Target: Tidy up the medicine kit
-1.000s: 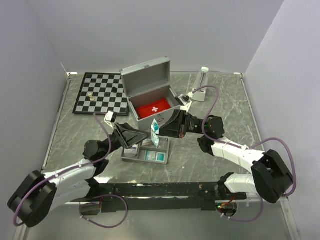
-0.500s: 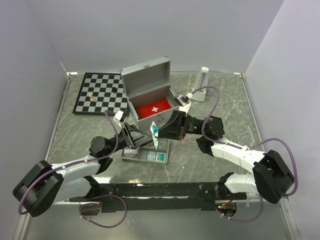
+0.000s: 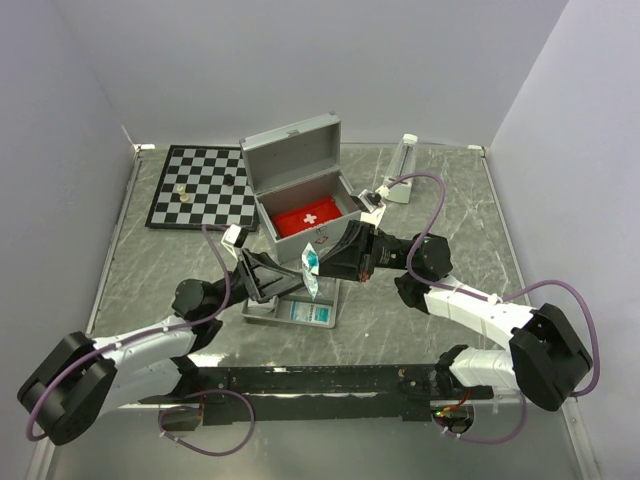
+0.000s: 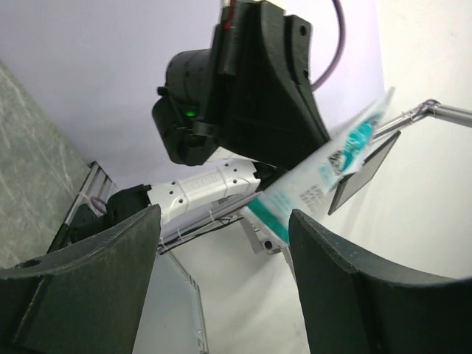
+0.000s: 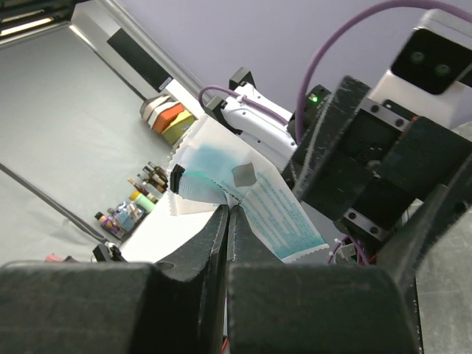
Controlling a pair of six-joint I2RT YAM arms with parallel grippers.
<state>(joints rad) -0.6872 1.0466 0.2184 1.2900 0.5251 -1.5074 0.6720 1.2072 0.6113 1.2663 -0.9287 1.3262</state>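
Silver aluminium, its lid standing open, the medicine kit is sitting at the middle rear of the table, with a red pouch lying inside it. The task is judged to be partly done: the pouch is already packed, while small boxes are lying in the grey tray just in front of the kit, apparently awaiting sorting. The right gripper is clamping a teal-and-white sachet, holding it in the air between tray and kit. The left gripper is facing the sachet with its fingers spread apart, gripping nothing. Whether a handover is being prepared cannot be told. Compared with one second earlier, the left gripper is sitting closer to the sachet, whereas the right gripper and sachet are remaining almost in place.
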